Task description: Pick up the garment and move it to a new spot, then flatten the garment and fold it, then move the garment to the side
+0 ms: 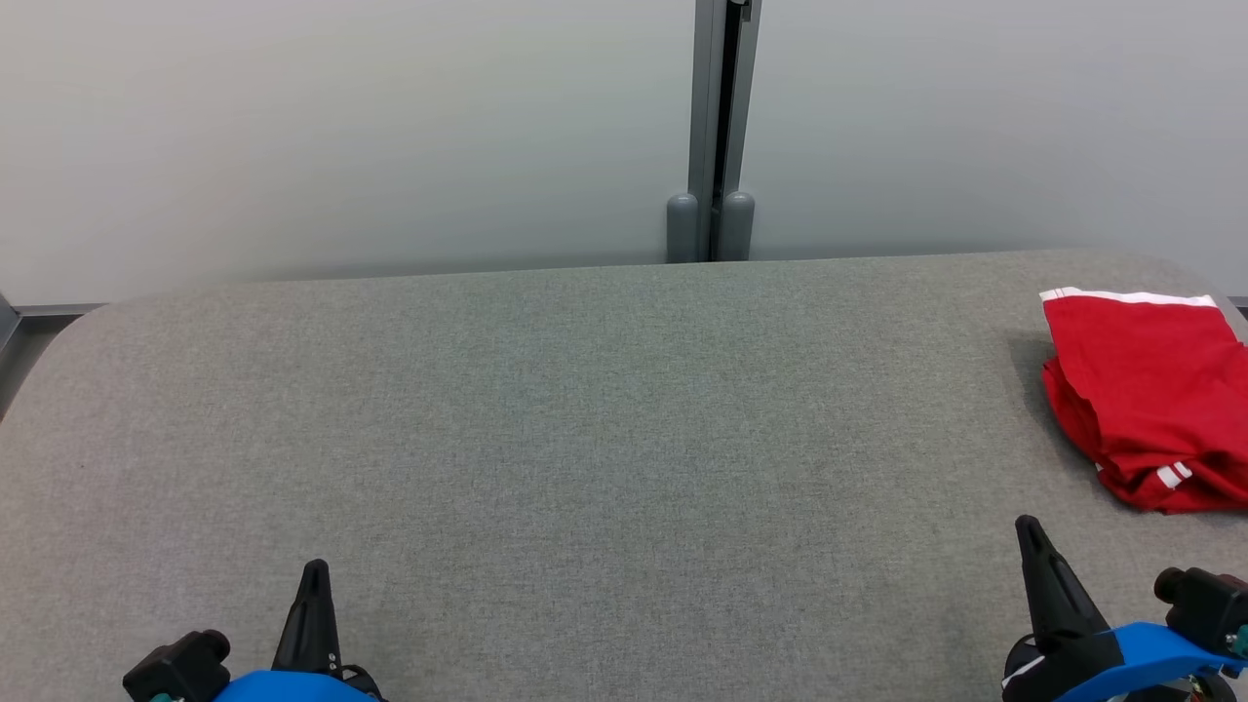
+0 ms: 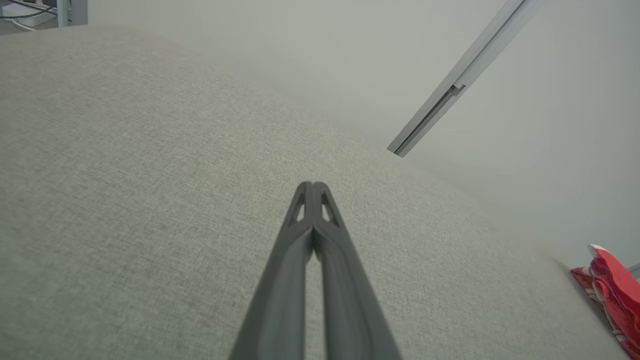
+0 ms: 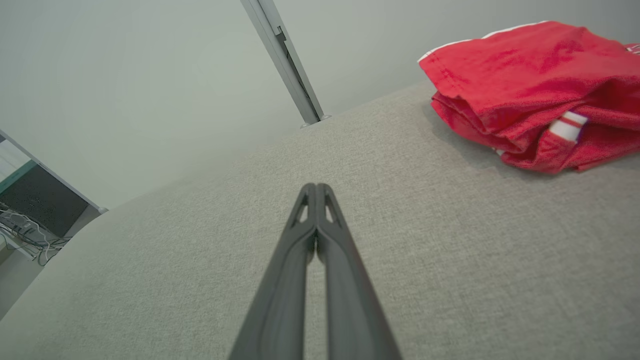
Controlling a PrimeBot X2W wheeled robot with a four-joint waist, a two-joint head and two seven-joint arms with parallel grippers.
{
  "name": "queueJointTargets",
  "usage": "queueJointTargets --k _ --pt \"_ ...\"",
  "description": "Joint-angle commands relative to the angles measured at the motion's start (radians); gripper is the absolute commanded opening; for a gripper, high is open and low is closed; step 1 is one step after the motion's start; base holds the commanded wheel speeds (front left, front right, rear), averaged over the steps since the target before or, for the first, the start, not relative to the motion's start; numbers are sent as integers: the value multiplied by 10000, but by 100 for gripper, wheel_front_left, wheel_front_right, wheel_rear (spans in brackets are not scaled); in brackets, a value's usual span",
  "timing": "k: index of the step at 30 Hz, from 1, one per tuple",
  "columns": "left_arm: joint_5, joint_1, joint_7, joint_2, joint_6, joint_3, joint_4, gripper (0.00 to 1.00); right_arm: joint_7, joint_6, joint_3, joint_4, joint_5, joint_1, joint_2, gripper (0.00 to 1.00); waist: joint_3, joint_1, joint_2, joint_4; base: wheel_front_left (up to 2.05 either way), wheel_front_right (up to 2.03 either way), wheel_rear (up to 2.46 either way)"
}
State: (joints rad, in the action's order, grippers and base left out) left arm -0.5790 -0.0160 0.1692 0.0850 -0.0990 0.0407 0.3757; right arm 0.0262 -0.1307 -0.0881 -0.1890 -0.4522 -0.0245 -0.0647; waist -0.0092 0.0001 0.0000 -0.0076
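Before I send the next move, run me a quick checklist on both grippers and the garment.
1. Left gripper shut, holding nothing: ok.
2. Right gripper shut, holding nothing: ok.
3. Red garment lying on the table, apart from both grippers: ok.
4. Fold tidy: not ok, layers bunched, a striped hem sticks out.
5. Garment wholly on the table: cannot tell, the views cut it off.
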Motion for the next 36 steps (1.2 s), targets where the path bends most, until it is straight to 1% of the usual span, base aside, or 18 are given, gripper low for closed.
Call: queueJointTargets --k 1,18,36 --pt "-479 355 -105 -1 -55 -133 -229 0 -69 0 -44 95 -566 332 2 0 3 -1 0 2 0 0 0" --pt "-2826 594 -750 -80 -122 -475 -504 0 -384 0 -93 -44 -3200 594 35 0 22 -1 0 14 0 0 0" --pt "-4781 784 -1301 -145 -184 -766 -727 0 -654 -1 -141 -179 -5382 803 64 0 42 -1 0 26 0 0 0"
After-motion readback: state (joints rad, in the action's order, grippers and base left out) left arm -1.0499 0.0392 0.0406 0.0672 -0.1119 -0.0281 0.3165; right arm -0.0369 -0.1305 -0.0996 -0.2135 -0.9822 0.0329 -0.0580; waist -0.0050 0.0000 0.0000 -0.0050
